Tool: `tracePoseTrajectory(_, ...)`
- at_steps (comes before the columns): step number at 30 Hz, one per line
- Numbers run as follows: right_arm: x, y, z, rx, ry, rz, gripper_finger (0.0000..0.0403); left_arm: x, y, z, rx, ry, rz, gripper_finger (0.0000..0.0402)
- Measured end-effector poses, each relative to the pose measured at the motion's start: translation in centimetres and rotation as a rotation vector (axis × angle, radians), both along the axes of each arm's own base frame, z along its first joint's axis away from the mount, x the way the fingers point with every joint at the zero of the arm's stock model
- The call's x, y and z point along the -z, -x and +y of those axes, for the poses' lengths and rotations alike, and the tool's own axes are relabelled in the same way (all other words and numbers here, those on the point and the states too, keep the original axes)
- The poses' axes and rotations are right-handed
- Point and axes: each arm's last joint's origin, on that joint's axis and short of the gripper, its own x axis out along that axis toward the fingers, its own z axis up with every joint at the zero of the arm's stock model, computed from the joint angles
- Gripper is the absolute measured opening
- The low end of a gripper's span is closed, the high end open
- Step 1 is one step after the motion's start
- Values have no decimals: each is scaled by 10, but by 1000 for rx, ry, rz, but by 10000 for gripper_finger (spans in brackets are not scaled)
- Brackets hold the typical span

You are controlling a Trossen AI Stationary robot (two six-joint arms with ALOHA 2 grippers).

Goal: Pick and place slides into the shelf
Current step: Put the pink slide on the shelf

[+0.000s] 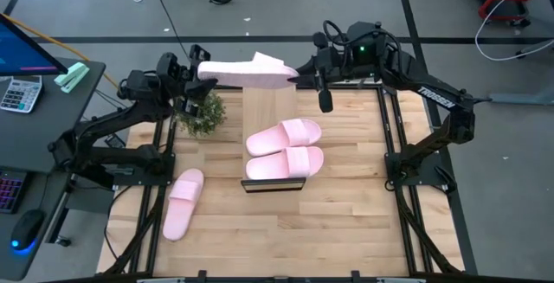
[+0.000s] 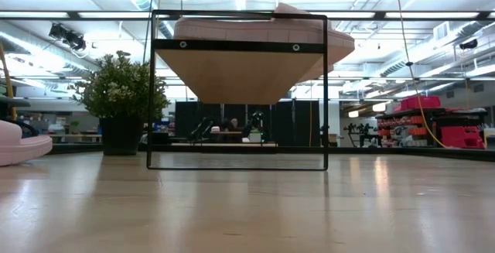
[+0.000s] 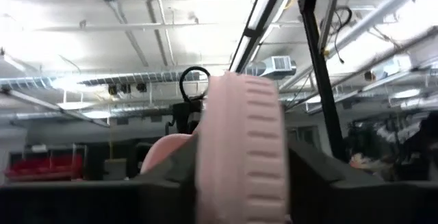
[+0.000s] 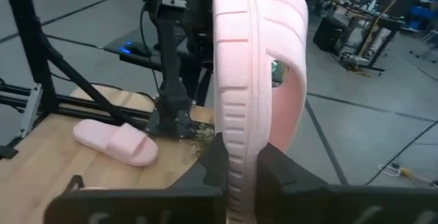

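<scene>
Shelf [image 2: 236, 48] top hidden from below

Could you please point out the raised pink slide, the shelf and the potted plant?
Raised light pink foam slide [image 1: 247, 72], high view, its sole.
Wood-topped, black-framed shelf [image 1: 270, 103], high view, bare plank.
Small green potted plant [image 1: 202, 113], high view, its leaves.

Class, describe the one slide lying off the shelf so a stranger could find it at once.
Start at the wooden table and find the shelf in its middle. Left of it, near the table's left edge, lies one pink slide. Unlike the others, it rests on the tabletop, alone and unheld.
</scene>
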Motion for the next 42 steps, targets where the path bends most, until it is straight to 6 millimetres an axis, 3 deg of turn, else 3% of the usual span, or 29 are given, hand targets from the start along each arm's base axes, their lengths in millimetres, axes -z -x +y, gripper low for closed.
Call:
tracePoseTrajectory(5,2,2,-5,63,37,29,36,-1,6,8,50,128,22,250)
tracePoseTrajectory(10,4,5,-11,86,54,53,36,-1,12,15,82,221,32,290)
tracePoseTrajectory(24,17,12,-16,183,285,251,35,-2,20,23,170,357,55,281)
tracePoseTrajectory(29,27,14,-14,136,324,351,35,-4,21,21,218,390,42,281)
tracePoseTrajectory(34,50,9,-17,101,350,428,35,-7,24,18,269,401,13,281)
tracePoseTrajectory(42,106,-2,-20,35,434,570,35,-10,27,15,328,431,-2,281)
